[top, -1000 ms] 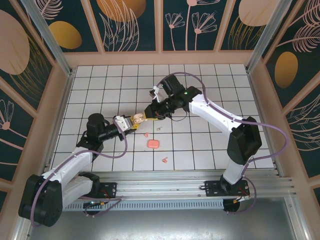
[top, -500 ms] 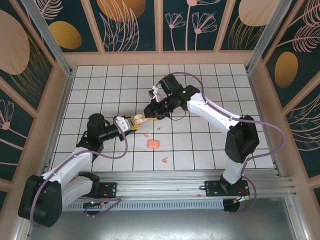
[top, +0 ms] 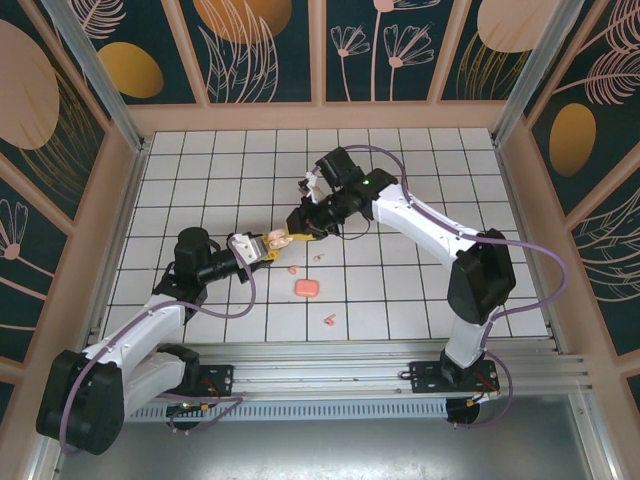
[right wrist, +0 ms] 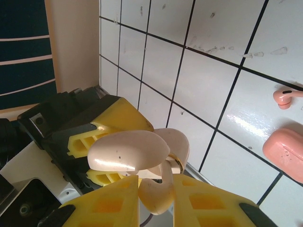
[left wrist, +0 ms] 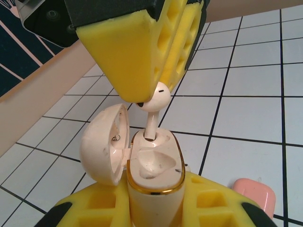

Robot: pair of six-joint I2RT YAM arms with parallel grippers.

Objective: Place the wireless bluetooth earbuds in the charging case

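Note:
My left gripper [top: 266, 244] [left wrist: 154, 205] is shut on a cream charging case [top: 276, 239] [left wrist: 154, 165] with a gold rim. It holds the case upright, and the lid [left wrist: 102, 146] [right wrist: 128, 151] is swung open to the left. My right gripper [top: 291, 234] [right wrist: 156, 189] is shut on a cream earbud [left wrist: 156, 100] [right wrist: 158, 196] right above the case. The earbud's stem tip sits in the case's far slot. The near slot is empty. Two pink earbuds [top: 292, 269] [top: 327, 321] lie loose on the tiles, one of them also in the right wrist view [right wrist: 286, 97].
A closed pink case [top: 306, 288] [left wrist: 253, 191] [right wrist: 286, 151] lies on the tiles just in front of the grippers. A small pale bit [top: 318, 257] lies next to it. Wooden walls [top: 130, 200] border the white tiled floor [top: 420, 180].
My right gripper has edged slightly left, toward the case, with the earbud in it. The left arm and the case have stayed still.

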